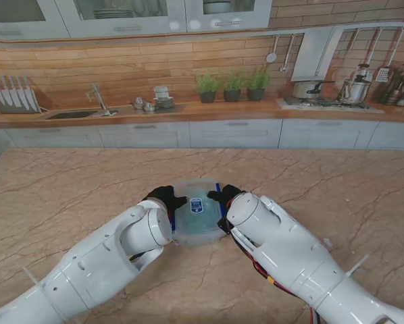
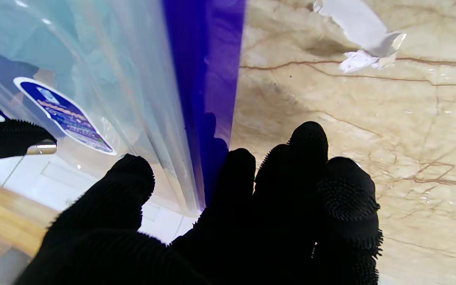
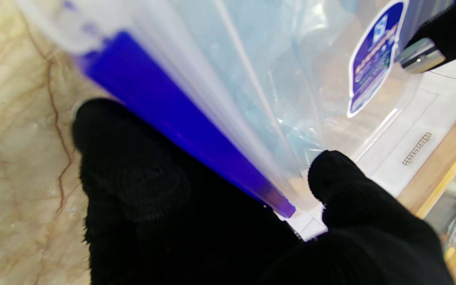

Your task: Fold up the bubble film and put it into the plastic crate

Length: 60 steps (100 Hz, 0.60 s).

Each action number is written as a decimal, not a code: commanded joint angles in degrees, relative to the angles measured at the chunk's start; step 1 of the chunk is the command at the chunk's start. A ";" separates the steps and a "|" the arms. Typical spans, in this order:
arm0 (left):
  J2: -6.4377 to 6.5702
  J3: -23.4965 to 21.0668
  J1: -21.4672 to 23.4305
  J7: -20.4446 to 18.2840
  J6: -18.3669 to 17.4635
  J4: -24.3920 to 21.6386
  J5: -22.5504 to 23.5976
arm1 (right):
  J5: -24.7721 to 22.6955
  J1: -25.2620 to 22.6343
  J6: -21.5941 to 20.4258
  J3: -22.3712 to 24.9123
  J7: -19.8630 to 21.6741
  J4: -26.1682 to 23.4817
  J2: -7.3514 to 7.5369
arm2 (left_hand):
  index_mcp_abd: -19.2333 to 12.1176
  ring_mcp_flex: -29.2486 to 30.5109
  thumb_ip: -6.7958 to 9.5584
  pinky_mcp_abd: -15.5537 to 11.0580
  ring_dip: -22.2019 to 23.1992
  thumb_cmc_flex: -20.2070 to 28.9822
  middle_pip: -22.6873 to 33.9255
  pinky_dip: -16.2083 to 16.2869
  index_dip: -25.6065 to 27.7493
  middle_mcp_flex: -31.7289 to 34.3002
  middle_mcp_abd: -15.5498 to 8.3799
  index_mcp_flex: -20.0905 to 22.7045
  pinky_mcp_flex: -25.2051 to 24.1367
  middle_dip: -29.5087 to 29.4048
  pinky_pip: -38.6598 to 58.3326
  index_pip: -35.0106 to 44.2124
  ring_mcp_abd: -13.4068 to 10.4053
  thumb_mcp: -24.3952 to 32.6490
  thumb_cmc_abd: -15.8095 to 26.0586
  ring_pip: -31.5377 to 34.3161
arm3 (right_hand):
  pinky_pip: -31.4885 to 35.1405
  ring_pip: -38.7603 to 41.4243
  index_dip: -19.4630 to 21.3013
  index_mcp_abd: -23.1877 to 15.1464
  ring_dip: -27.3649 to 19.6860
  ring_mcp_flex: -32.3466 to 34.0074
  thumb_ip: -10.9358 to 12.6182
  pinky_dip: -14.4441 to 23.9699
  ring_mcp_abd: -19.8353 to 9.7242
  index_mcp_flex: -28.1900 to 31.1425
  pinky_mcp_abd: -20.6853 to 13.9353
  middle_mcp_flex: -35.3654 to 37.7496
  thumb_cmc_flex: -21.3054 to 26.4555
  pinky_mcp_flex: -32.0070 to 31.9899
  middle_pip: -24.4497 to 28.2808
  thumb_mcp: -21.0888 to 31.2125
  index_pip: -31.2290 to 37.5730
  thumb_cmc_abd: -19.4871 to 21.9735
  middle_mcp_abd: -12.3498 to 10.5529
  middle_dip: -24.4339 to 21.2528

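Both gloved hands are clamped on the clear plastic crate (image 1: pixel 197 217), one on each side: the left hand (image 1: pixel 164 199) has its thumb (image 2: pixel 127 186) against the transparent wall and its other fingers (image 2: pixel 311 190) outside the blue handle (image 2: pixel 206 79), while the right hand (image 1: pixel 223 196) pinches the opposite blue handle (image 3: pixel 180 130) between thumb (image 3: pixel 342 178) and fingers (image 3: pixel 133 170). From the wrist cameras the crate looks slanted, its wall facing the kitchen cabinets, though I cannot tell whether, or how far, it is clear of the marble table (image 1: pixel 67 196). Inside, pale crumpled bubble film (image 2: pixel 73 43) shows through the wall near the blue label (image 1: pixel 196 205). The worry from here, I think, is the smooth plastic slipping through those knit fingertips if one side eases off first, or the light film sliding out if the crate tips. The forearms converge from the near corners, elbows bent, wrists turned inward so the palms face each other across the crate. A torn scrap of white paper (image 2: pixel 364 33) lies on the marble just past the left hand.
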 commanded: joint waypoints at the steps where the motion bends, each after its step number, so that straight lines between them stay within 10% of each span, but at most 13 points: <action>1: -2.39 0.14 1.12 -0.02 -1.29 -0.94 -0.64 | 0.48 -0.91 -1.04 -0.43 0.68 -2.57 -2.63 | -16.76 -1.82 1.34 1.38 -0.74 4.99 0.17 0.91 -0.64 -0.28 -5.00 -4.82 -1.48 0.37 -0.82 3.33 2.68 -1.62 -5.62 -1.03 | 2.32 -1.39 -0.48 -9.98 -0.79 0.23 0.71 0.80 1.08 -0.32 -1.17 0.14 -2.91 -1.71 2.35 -1.95 -0.75 -1.72 -2.81 0.95; 24: -2.03 -3.47 1.60 -0.71 0.83 -0.12 -3.07 | -0.02 0.09 3.56 1.09 1.73 -0.86 -2.39 | -15.71 -6.05 3.14 2.10 -2.09 3.32 -3.93 1.33 -11.03 -4.29 -4.58 -7.03 -6.08 -1.36 -5.00 -17.15 3.59 -14.72 -0.04 -5.23 | 0.27 -2.48 -0.82 -10.68 -0.47 -5.89 0.57 1.24 1.44 -5.60 -1.29 -6.14 -6.42 -6.18 1.50 -5.16 -3.74 -1.23 -2.19 1.38; 60: -2.25 -10.17 6.25 2.70 -0.35 -0.47 -4.86 | -2.35 -1.92 5.66 5.16 0.06 -1.30 -1.81 | -17.34 -11.98 2.96 2.85 -2.92 -1.74 -8.57 0.70 -19.20 -10.90 -5.24 -12.59 -12.04 -2.90 -9.41 -29.44 4.89 -19.80 1.70 -9.74 | -4.09 -6.84 0.31 -16.37 0.26 -14.66 0.54 2.79 2.07 -12.02 -1.58 -13.19 -10.30 -11.96 -1.89 -5.67 -7.18 -1.21 -3.41 0.95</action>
